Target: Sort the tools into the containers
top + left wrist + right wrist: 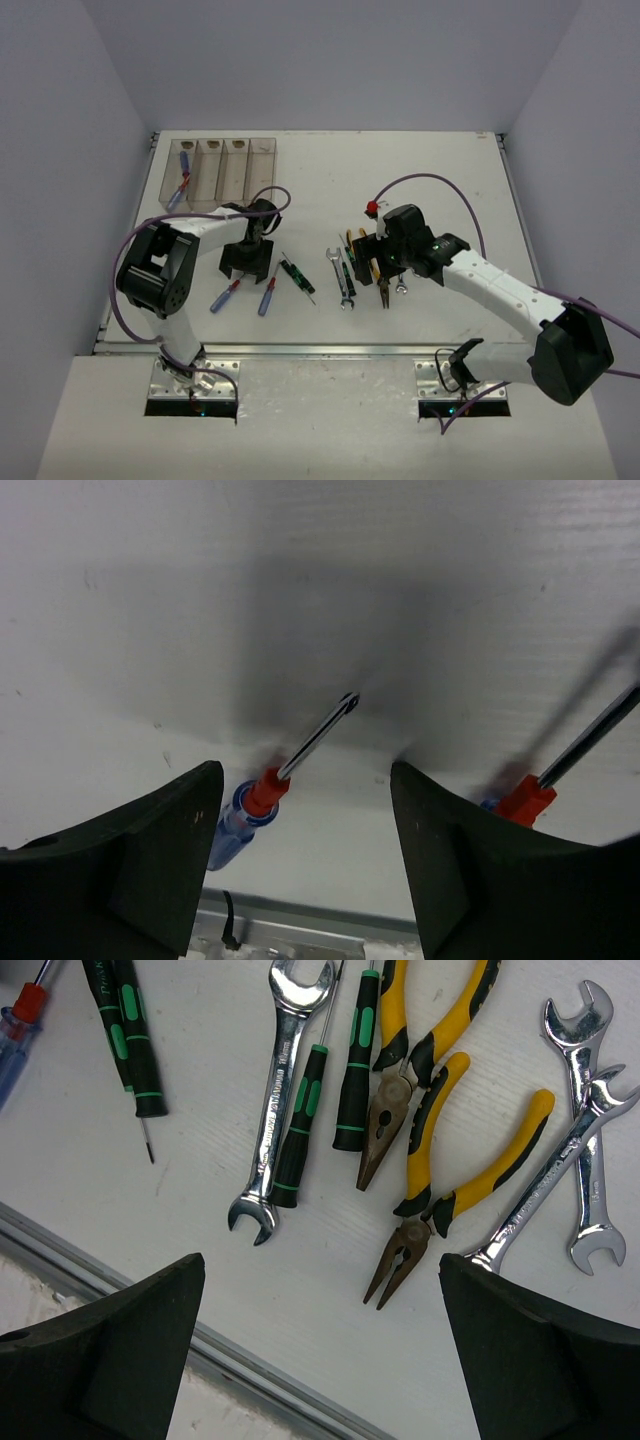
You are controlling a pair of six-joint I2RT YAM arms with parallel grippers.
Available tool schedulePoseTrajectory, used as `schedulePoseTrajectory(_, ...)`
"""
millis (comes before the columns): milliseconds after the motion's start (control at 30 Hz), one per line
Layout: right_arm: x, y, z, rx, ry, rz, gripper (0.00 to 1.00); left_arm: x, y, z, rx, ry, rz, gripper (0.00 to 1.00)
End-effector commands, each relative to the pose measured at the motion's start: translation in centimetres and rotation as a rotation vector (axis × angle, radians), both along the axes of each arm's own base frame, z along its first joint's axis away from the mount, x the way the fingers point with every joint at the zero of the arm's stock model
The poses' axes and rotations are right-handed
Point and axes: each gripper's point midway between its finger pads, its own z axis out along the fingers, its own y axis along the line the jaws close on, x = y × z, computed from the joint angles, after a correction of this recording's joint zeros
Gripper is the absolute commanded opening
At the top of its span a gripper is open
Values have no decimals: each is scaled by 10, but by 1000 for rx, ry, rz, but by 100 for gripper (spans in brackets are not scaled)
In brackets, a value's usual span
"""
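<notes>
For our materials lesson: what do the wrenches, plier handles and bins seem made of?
Wrenches: likely polished steel, given bright mirror-like glints. Plier handles: probably yellow plastic or rubber sleeves, matte with black ends. Bins: seemingly translucent plastic; the table shows through their walls.

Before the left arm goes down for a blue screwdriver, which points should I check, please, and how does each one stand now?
1. Left end effector open: ok, jaws spread wide.
2. Blue screwdriver between its fingers: ok, the red collar lies in the gap.
3. Second blue screwdriver out of the way: ok, it lies apart.
4. Height above the table: cannot tell.
5. Leftmost bin ready: ok, it holds one stored screwdriver, with room left.
6. Right end effector clear: ok, open over the yellow-handled pliers.
</notes>
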Motion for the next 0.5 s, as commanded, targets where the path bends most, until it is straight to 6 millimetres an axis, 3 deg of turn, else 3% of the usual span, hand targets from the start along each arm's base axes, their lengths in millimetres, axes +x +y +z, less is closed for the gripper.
schedulePoseTrajectory(0, 9, 4, 14, 18, -54, 9, 99, 7, -2, -14, -26, 29, -7, 62)
schedulePoseTrajectory(67, 8, 3, 14, 17, -56, 9, 99, 7, 1, -20, -15, 48, 0, 47)
schedulePoseTrajectory(100, 9, 4, 14, 18, -56, 8, 99, 7, 2, -22, -9, 55, 2, 27)
schedulePoseTrajectory(200, 9, 4, 14, 17, -57, 7, 99, 9, 2, -21, -8, 44, 5, 3)
schedulePoseTrajectory(467, 9, 5, 10, 16, -45, 7, 99, 25, 6, 2, 8, -77, 42, 0)
